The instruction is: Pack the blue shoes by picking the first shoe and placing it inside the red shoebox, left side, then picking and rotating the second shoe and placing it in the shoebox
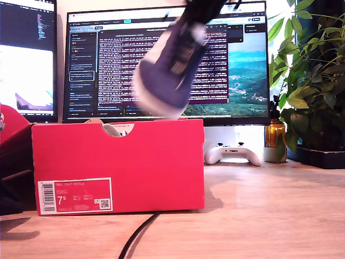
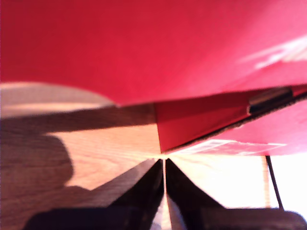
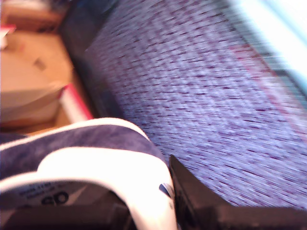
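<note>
Red shoebox [image 1: 118, 167] below; my second gripper [image 3: 158, 211] jaws clamp blue shoe [image 1: 170, 70]; first closed, empty.

Our second gripper [image 3: 158, 211] is clamped on the heel collar of a blue shoe [image 1: 170, 70], one dark finger [image 3: 192, 201] outside the collar, and hangs high in the exterior view with its arm [image 1: 207, 8] entering from above (all motion-blurred). Our first gripper [image 2: 164, 191] sits low, jaws pressed together with nothing between them.
</note>
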Tool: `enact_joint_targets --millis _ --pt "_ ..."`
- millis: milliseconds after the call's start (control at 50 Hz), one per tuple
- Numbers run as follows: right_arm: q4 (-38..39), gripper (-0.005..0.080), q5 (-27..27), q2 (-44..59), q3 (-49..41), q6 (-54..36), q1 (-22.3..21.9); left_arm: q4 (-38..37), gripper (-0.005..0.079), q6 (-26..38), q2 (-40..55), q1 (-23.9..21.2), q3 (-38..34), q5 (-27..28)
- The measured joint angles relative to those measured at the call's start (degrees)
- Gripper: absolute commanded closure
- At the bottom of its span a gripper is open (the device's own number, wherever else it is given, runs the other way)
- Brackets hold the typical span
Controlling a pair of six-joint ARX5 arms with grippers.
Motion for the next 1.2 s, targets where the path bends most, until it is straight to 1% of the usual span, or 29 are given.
enact_joint_targets --millis 260,600,1020,1140,1200 --pt "-0.76 0.0762 1.49 2.82 0.00 -1.40 0.98 0.00 0.0764 0.00 0.00 0.00 0.00 -0.63" --pt "-7.96 0.0762 1.90 8.90 0.00 -1.40 0.98 0.13 0.0764 0.00 0.02 0.00 0.00 -0.66" --pt "-8.02 0.0757 2.16 12.41 0.79 -1.36 1.01 0.33 0.0764 0.00 0.02 0.00 0.00 -0.66" --pt "-5.86 0.0748 2.32 14.93 0.87 -1.38 1.36 0.39 0.0764 0.00 0.02 0.00 0.00 -0.63" --pt "-5.31 0.0731 2.32 15.74 0.90 -1.40 1.33 0.46 0.0764 0.00 0.02 0.00 0.00 -0.63"
